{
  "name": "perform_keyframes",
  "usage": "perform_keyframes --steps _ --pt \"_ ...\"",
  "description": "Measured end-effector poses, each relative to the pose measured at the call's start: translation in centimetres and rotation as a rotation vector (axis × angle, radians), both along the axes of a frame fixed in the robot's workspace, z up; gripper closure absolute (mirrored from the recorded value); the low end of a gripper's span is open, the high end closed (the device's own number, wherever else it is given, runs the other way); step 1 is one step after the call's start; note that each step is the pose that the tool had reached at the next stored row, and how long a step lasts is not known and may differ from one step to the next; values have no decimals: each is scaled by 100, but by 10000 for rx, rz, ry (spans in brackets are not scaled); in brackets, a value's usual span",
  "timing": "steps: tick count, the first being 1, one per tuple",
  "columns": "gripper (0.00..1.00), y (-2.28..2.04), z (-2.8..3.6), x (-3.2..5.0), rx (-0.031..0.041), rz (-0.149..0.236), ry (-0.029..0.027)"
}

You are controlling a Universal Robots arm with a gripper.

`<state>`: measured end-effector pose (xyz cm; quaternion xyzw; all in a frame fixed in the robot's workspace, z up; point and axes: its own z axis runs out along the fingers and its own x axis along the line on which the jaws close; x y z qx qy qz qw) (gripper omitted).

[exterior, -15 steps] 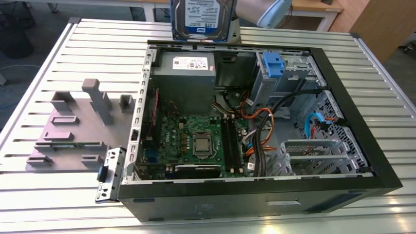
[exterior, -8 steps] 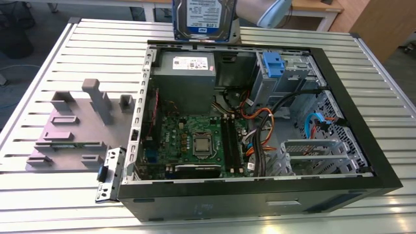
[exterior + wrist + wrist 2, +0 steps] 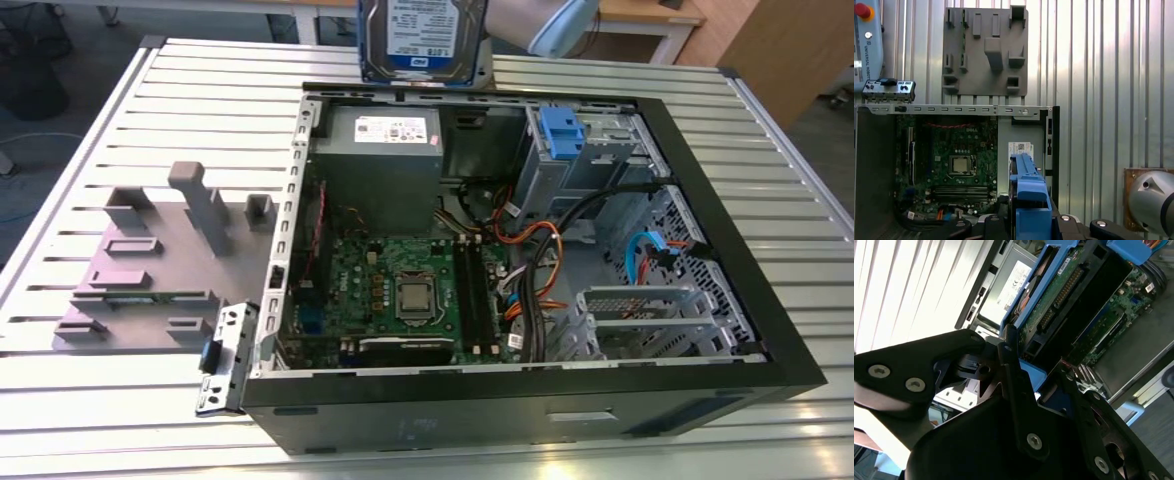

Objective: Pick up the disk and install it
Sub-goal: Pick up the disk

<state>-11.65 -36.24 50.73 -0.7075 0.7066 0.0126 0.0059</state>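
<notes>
The disk point(image 3: 424, 40), a silver drive with a white-and-blue label in a blue carrier, hangs upright above the far rim of the open computer case point(image 3: 747, 350). In the second wrist view my gripper point(image 3: 1036, 372) is shut on the carrier's blue frame, and the disk's point(image 3: 1054, 295) green circuit-board side and connector face the camera. One black finger point(image 3: 1010, 357) presses against the carrier's edge. In the first wrist view the disk point(image 3: 1029, 195) shows edge-on as a blue frame over the case's corner. Part of the arm point(image 3: 561, 25) shows behind the disk.
Inside the case are the grey power supply point(image 3: 380, 150), the motherboard point(image 3: 400, 290) and a metal drive cage with a blue latch point(image 3: 561, 135). A grey fixture plate point(image 3: 147, 270) lies on the slatted table at the exterior view's left.
</notes>
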Motion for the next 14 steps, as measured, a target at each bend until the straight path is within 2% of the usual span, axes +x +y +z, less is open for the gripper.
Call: perform_keyframes --steps 14 --pt "63 0 0 65 0 0 0"
